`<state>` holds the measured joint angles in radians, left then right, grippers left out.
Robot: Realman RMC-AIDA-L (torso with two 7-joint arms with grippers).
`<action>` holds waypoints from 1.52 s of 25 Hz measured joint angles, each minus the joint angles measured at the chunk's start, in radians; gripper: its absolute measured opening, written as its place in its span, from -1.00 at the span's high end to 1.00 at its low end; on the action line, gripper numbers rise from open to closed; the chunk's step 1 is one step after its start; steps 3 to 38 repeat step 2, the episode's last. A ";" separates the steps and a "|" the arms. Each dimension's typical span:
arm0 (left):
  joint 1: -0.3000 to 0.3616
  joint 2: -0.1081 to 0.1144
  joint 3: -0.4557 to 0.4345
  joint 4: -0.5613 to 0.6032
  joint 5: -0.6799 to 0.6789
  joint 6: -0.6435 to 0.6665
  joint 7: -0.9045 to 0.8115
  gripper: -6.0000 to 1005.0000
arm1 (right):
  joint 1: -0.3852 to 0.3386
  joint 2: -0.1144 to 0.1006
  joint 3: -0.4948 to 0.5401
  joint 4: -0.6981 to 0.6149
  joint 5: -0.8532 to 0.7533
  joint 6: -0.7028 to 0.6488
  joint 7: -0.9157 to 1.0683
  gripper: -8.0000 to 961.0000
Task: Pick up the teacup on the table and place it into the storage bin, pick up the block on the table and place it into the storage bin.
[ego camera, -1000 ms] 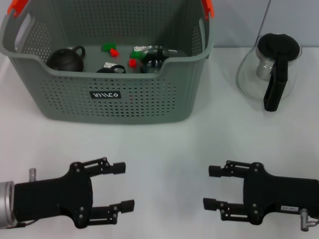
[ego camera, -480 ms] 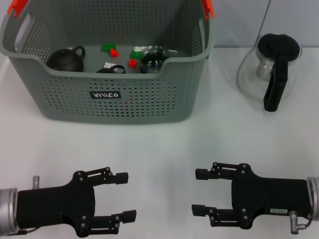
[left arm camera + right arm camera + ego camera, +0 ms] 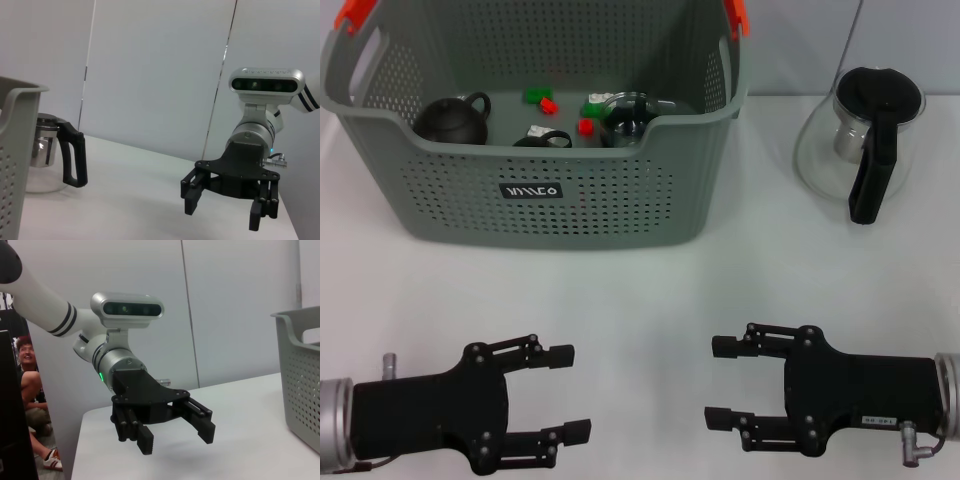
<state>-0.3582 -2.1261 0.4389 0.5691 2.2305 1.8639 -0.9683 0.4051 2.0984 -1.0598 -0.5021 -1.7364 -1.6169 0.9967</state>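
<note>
Grey perforated plastic forms the storage bin [image 3: 535,150], which stands at the far left of the white tabletop [image 3: 650,290] in the head view, with orange handle tips and a small black label with white letters [image 3: 530,190] on its near wall. Inside it lie a dark teapot [image 3: 453,120], a teacup [image 3: 541,138] against the near wall, a glass vessel [image 3: 628,112], and several small red and green blocks [image 3: 552,103]. To the right of the bin, well apart from it, stands a glass jug [image 3: 860,140] with a black lid and black handle. Near the front edge, the left gripper [image 3: 568,392] and the right gripper [image 3: 717,382] face each other across bare tabletop, both with fingers spread and holding nothing.

From the left wrist, the right gripper [image 3: 225,210] hangs just above the tabletop [image 3: 125,190], its fingers apart and empty. The glass jug [image 3: 50,160] stands beyond a corner of the storage bin [image 3: 15,150].

From the right wrist, the left gripper [image 3: 175,432] hovers over the tabletop [image 3: 240,440], fingers spread wide with nothing between them. One corner of the storage bin [image 3: 300,375] shows at the edge. A seated person [image 3: 30,390] is visible beyond the tabletop.
</note>
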 joint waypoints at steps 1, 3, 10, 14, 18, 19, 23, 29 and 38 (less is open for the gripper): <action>0.001 0.000 -0.001 0.000 0.000 0.000 0.000 -0.58 | 0.000 0.000 0.001 0.000 -0.001 0.000 0.001 -0.58; 0.001 0.000 -0.002 0.000 0.000 0.000 0.000 -0.58 | 0.001 0.000 0.002 0.000 -0.001 0.000 0.002 -0.58; 0.001 0.000 -0.002 0.000 0.000 0.000 0.000 -0.58 | 0.001 0.000 0.002 0.000 -0.001 0.000 0.002 -0.58; 0.001 0.000 -0.002 0.000 0.000 0.000 0.000 -0.58 | 0.001 0.000 0.002 0.000 -0.001 0.000 0.002 -0.58; 0.001 0.000 -0.002 0.000 0.000 0.000 0.000 -0.58 | 0.001 0.000 0.002 0.000 -0.001 0.000 0.002 -0.58; 0.001 0.000 -0.002 0.000 0.000 0.000 0.000 -0.58 | 0.001 0.000 0.002 0.000 -0.001 0.000 0.002 -0.58; 0.001 0.000 -0.002 0.000 0.000 0.000 0.000 -0.58 | 0.001 0.000 0.002 0.000 -0.001 0.000 0.002 -0.58; 0.001 0.000 -0.002 0.000 0.000 0.000 0.000 -0.58 | 0.001 0.000 0.002 0.000 -0.001 0.000 0.002 -0.58; 0.001 0.000 -0.002 0.000 0.000 0.000 0.000 -0.58 | 0.001 0.000 0.002 0.000 -0.001 0.000 0.002 -0.58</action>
